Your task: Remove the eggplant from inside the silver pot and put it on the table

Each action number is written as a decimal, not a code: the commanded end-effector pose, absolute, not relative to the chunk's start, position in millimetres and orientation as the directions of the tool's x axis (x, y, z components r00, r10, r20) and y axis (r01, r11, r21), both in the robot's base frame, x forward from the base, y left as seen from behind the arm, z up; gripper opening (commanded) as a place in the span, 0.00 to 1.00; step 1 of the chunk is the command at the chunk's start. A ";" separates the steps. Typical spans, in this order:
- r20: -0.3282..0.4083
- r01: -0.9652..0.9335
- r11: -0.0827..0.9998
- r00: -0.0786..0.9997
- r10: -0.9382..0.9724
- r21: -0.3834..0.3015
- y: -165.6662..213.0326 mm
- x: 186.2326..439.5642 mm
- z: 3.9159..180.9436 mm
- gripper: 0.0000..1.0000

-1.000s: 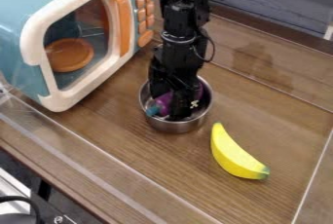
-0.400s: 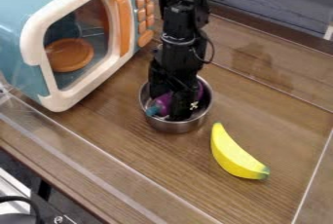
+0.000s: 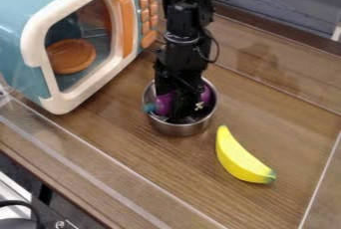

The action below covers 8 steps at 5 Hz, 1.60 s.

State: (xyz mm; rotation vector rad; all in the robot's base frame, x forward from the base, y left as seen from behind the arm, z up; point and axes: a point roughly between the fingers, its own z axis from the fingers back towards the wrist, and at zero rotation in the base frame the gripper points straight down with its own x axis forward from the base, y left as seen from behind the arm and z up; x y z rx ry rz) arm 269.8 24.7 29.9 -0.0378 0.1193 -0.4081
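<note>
Right now my gripper [image 3: 180,102] points straight down into the silver pot [image 3: 178,114], its black fingers closed together on the eggplant [image 3: 168,105] that lies inside. Only part of the eggplant shows between and beside my fingers: a glossy purple patch, rounded, catching a small highlight on its left side. Its teal stem end shows too, beside my fingers, so it lies with the stem toward the left. It sits low within the pot, below the rim, and I cannot tell whether it rests on the bottom.

The silver pot is small, round and shiny, with low straight walls, and it stands upright on the table [image 3: 120,163], a brown wood-grain top with a clear plastic rim along the near and left edges. The rim of the pot curves bright below my fingers; I cannot make out a handle from this angle.

Just to the left of the pot stands a toy microwave [image 3: 74,39], teal with a cream front and an orange handle, its door closed; an orange bowl [image 3: 70,56] sits inside it. A yellow banana [image 3: 242,156] lies on the table to the lower right of the pot, near it but not touching, its green tip toward the right.

My arm rises dark and upright from the pot toward the top of the view.
</note>
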 end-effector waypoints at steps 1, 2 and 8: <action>-0.055 0.376 0.926 0.924 -0.378 -0.036 28.9 280.2 48.4 0.00; -0.051 0.367 0.930 0.928 -0.368 -0.037 28.8 280.6 53.4 0.00; -0.031 0.311 0.949 0.949 -0.313 -0.051 26.5 284.4 75.4 0.00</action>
